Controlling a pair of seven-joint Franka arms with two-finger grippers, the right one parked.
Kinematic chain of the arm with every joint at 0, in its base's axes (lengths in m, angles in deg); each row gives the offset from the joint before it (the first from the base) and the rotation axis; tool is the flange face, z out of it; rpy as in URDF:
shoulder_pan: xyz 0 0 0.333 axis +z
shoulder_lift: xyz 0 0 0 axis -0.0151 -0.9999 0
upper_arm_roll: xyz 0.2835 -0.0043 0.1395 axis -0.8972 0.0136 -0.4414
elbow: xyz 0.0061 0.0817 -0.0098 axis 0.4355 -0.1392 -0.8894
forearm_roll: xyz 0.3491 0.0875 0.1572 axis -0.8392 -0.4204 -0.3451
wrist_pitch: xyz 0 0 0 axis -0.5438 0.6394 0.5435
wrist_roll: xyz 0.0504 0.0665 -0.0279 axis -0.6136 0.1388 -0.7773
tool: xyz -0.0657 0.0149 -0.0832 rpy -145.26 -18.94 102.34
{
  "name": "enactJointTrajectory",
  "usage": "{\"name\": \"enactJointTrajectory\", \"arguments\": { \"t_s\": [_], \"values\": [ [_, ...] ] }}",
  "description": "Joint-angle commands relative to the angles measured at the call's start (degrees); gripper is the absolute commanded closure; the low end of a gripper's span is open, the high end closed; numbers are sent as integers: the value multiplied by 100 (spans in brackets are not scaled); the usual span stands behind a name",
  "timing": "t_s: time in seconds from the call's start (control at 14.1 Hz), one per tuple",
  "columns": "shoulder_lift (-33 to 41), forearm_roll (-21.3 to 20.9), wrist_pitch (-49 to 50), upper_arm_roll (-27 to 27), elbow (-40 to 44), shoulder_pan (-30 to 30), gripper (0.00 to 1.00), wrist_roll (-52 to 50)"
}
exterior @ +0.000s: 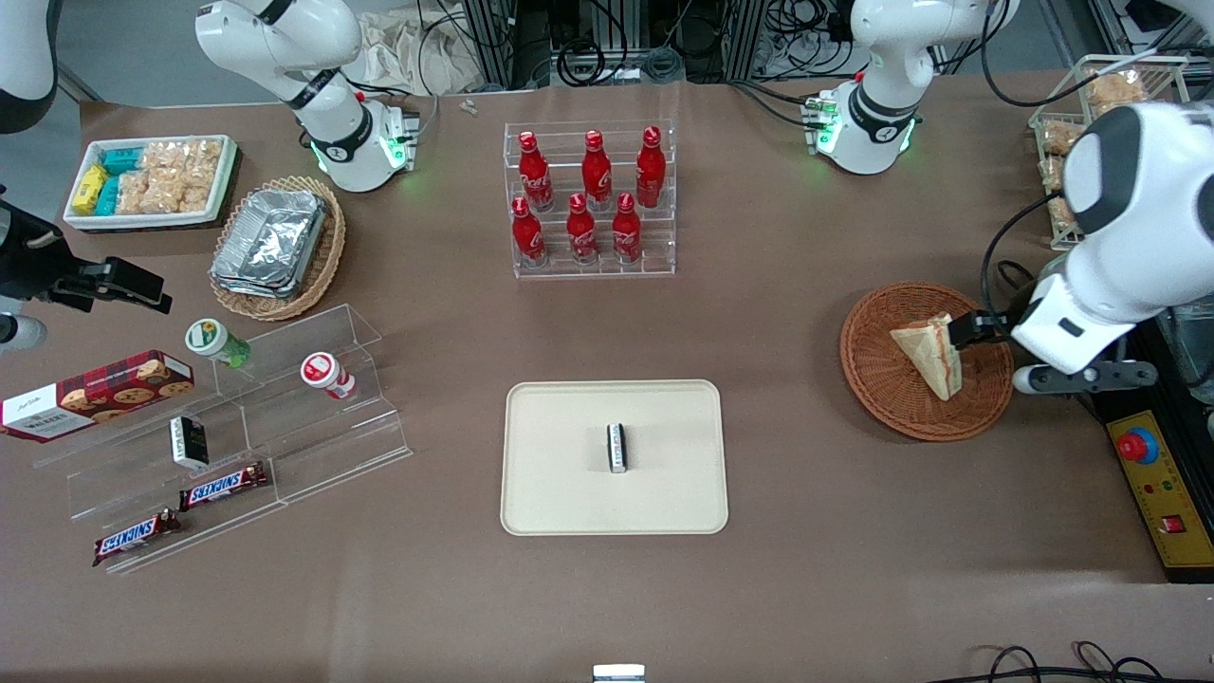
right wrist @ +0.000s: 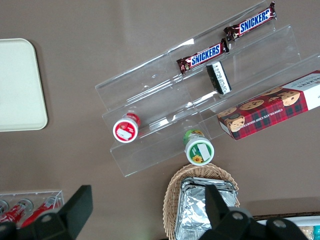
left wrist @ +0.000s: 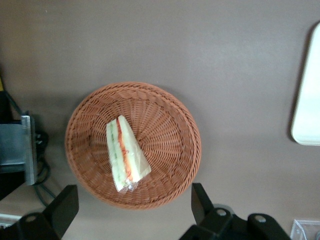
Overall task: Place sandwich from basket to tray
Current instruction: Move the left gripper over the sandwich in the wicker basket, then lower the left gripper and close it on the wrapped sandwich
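The sandwich lay in the round reddish-brown basket toward the working arm's end of the table, resting on one flat face with its layered filling edge exposed. In the wrist view the sandwich sat slightly off the centre of the basket, with a bit of clear wrap visible at one corner.

The gripper hung over the basket rim, just beside the sandwich as seen from the front camera. In the wrist view the gripper had its fingers spread wide apart, one on each side of the basket, holding nothing. Contact with the sandwich could not be confirmed from the front view; the wrist view showed the fingers clear of it.

The cream tray sat at mid-table, nearer the front camera than the rack of red bottles, well apart from the basket. A small dark and white packet lay on the tray near its centre. An edge of the tray showed in the wrist view.
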Motion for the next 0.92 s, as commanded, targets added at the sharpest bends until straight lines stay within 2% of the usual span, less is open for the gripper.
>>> {"name": "enactJointTrajectory", "arguments": {
  "t_s": [0.0,0.07,0.21,0.64,0.85],
  "values": [
    [573,-69,-861,-1,-1307,-7,0,-1240],
    [538,-86,-1037,-9,-1492,-7,0,-1620],
    [538,-95,-1546,-9,-1949,10,0,-1747],
    [336,-113,-1829,-53,-2222,72,0,-1808],
    [283,-113,-2521,-62,-2661,326,0,-2124]
  ]
}}
